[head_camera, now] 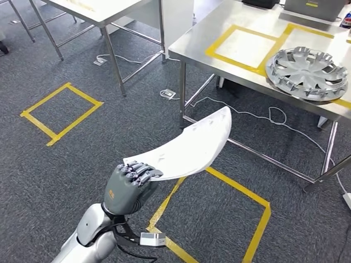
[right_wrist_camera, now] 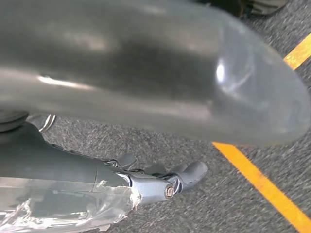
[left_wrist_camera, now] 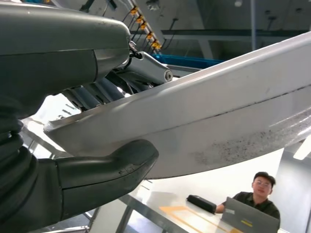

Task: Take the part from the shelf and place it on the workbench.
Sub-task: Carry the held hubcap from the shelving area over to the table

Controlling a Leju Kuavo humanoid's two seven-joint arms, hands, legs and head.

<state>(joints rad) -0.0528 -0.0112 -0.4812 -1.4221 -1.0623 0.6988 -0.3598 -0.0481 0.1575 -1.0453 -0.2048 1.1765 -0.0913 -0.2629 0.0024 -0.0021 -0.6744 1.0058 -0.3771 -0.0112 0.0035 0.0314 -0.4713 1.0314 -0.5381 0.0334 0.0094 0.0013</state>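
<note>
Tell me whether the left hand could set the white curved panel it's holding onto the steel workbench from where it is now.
Probably not yet: the left hand holds the white curved panel over the carpet, short of the steel workbench.

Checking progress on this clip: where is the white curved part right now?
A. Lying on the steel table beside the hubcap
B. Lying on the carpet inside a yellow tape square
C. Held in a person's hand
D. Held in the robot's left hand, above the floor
D: the left hand grips one end of the white curved part, which hangs over the carpet short of the steel table, where the hubcap lies.
</note>
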